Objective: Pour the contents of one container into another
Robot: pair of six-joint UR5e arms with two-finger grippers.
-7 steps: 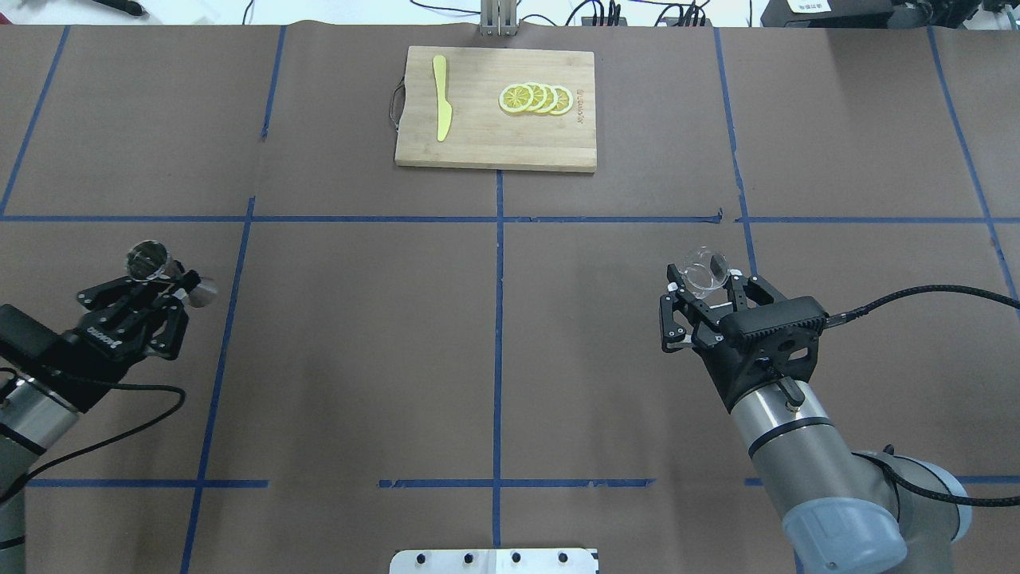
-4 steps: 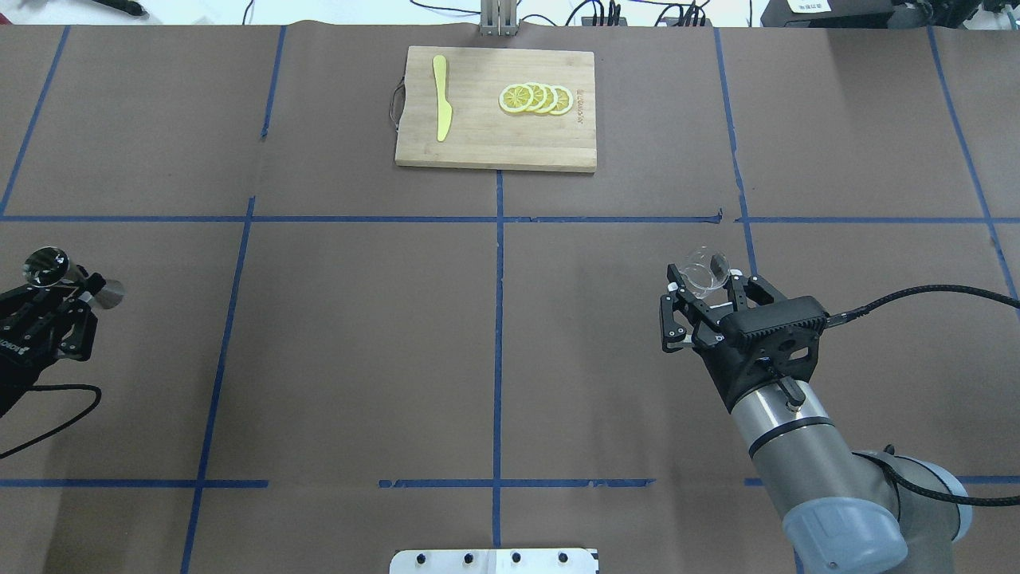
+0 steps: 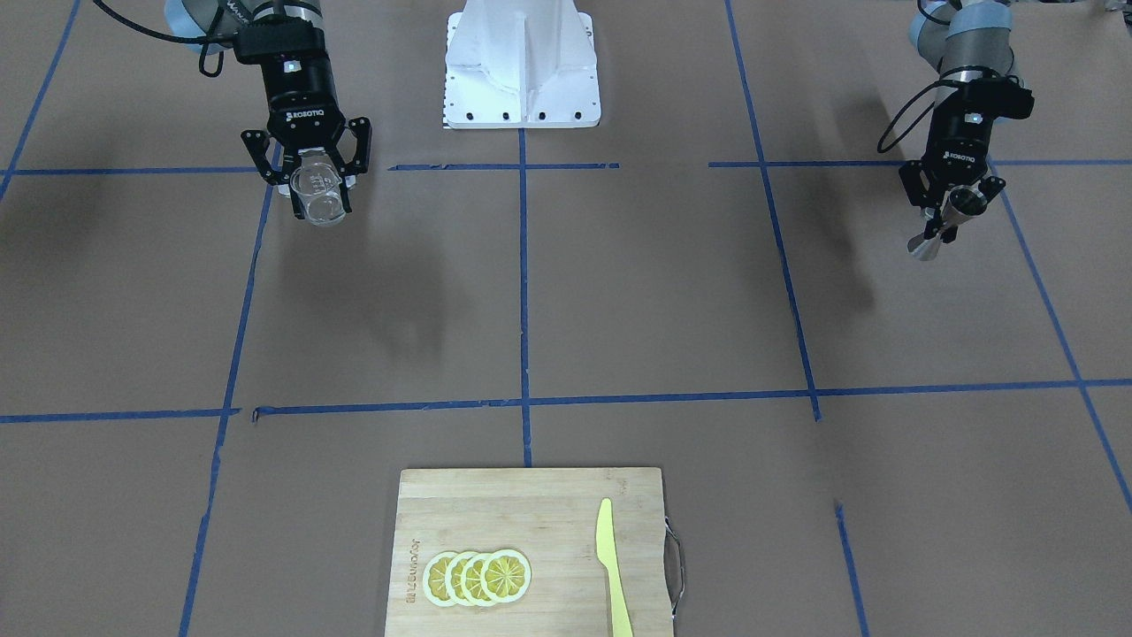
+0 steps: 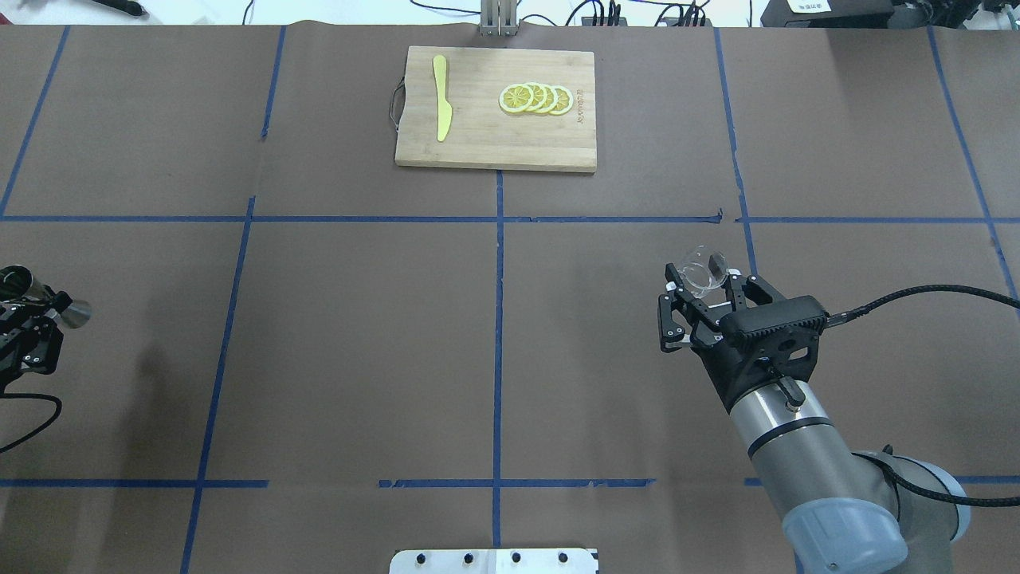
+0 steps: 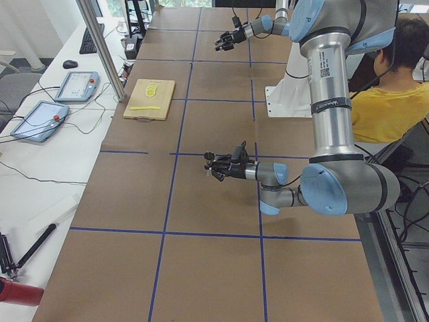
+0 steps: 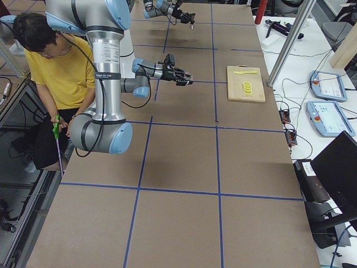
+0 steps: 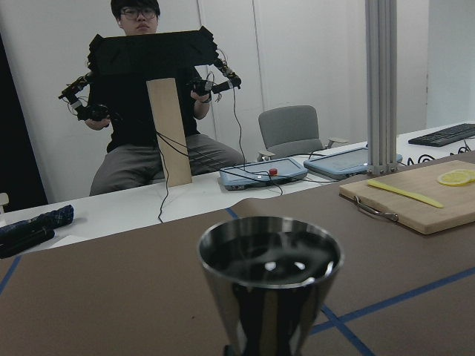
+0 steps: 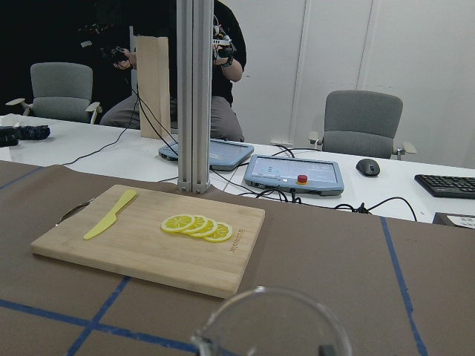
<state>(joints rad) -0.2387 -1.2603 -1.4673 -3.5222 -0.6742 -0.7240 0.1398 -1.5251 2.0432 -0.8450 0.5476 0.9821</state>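
My right gripper (image 4: 704,288) is shut on the small clear glass cup (image 4: 706,269), held above the table's right half. The front view also shows that gripper (image 3: 311,180) and the glass cup (image 3: 318,193). In the right wrist view only the cup's rim (image 8: 271,326) shows at the bottom. My left gripper (image 4: 28,331) sits at the far left edge, shut on the steel jigger (image 4: 48,299) at its waist. The front view has that gripper (image 3: 951,193) and the jigger (image 3: 939,228) at the right. The jigger's open mouth (image 7: 269,256) shows at the bottom middle of the left wrist view.
A wooden cutting board (image 4: 478,143) lies at the table's far middle with lemon slices (image 4: 535,98) and a yellow knife (image 4: 441,100) on it. The robot's white base (image 3: 522,62) stands at the near edge. A person in yellow (image 5: 389,94) sits beside the robot.
My left arm has drawn back toward the table's left edge, carrying the jigger with it. The right arm and the glass cup have stayed in place.
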